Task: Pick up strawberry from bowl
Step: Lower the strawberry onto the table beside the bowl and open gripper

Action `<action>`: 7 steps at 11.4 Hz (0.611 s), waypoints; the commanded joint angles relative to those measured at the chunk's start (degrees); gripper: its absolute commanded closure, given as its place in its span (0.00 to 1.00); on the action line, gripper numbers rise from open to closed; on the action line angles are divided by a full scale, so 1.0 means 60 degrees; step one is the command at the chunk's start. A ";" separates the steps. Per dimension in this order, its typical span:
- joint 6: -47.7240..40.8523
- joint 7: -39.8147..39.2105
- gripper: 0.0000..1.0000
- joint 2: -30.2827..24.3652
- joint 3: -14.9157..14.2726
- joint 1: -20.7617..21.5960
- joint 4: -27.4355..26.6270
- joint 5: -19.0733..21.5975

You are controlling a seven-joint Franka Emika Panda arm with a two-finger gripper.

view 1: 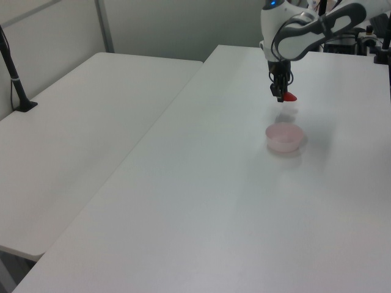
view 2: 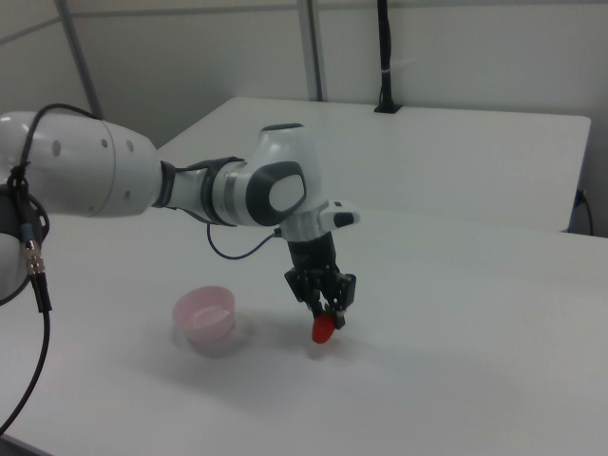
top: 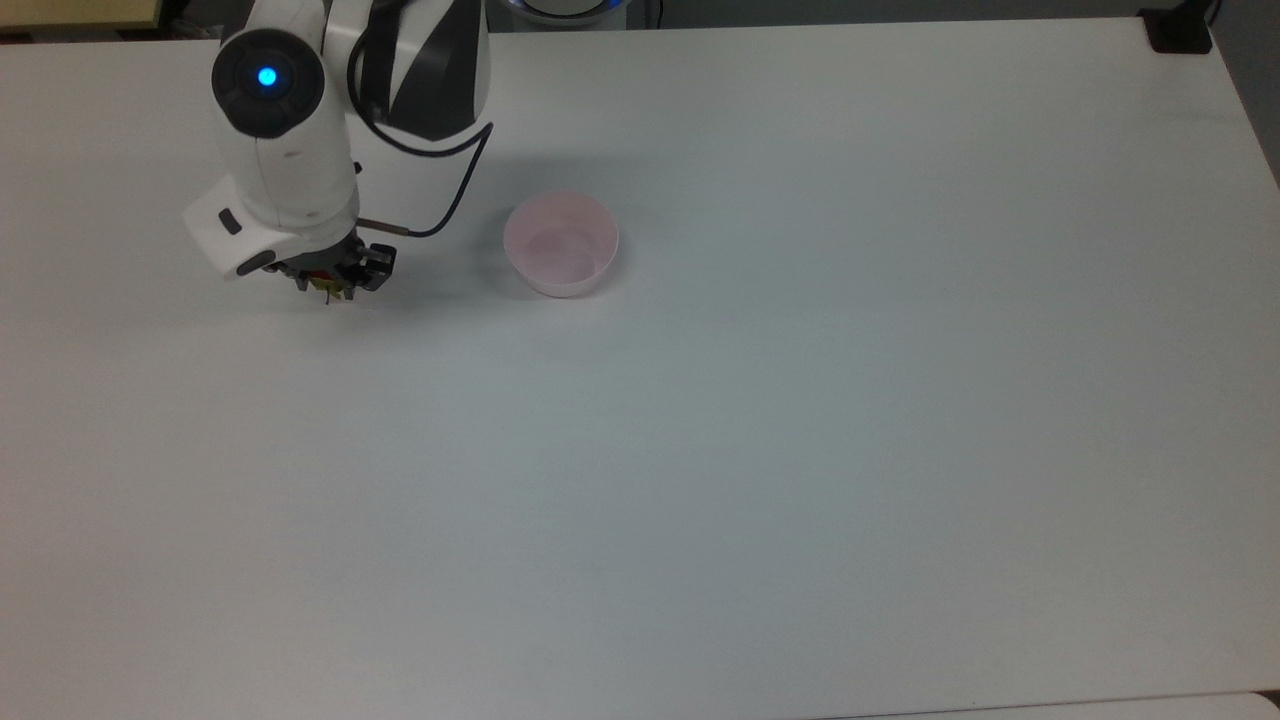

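Now my gripper (view 2: 328, 313) is pinching the strawberry (view 2: 323, 329), hanging point-down, well apart from the bowl (view 2: 204, 316).

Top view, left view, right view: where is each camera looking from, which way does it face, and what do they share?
Top view: overhead, facing down on the white table; the arm reaches in from the top edge, the gripper left of the empty bowl.
Left view: raised at one end, looking along the table; the arm enters at upper right, the strawberry held beyond the bowl.
Right view: raised, from the opposite side; the arm enters from the left, bowl left of the gripper.
All three show gripper, strawberry and bowl.
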 commanded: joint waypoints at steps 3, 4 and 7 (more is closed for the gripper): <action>-0.0227 0.0097 0.00 -0.0706 0.0090 -0.0035 0.0168 -0.0073; -0.0896 0.0329 0.00 -0.1174 0.0120 0.0198 0.0226 -0.0029; -0.2729 0.0551 0.00 -0.2653 0.0120 0.1397 0.0490 0.0701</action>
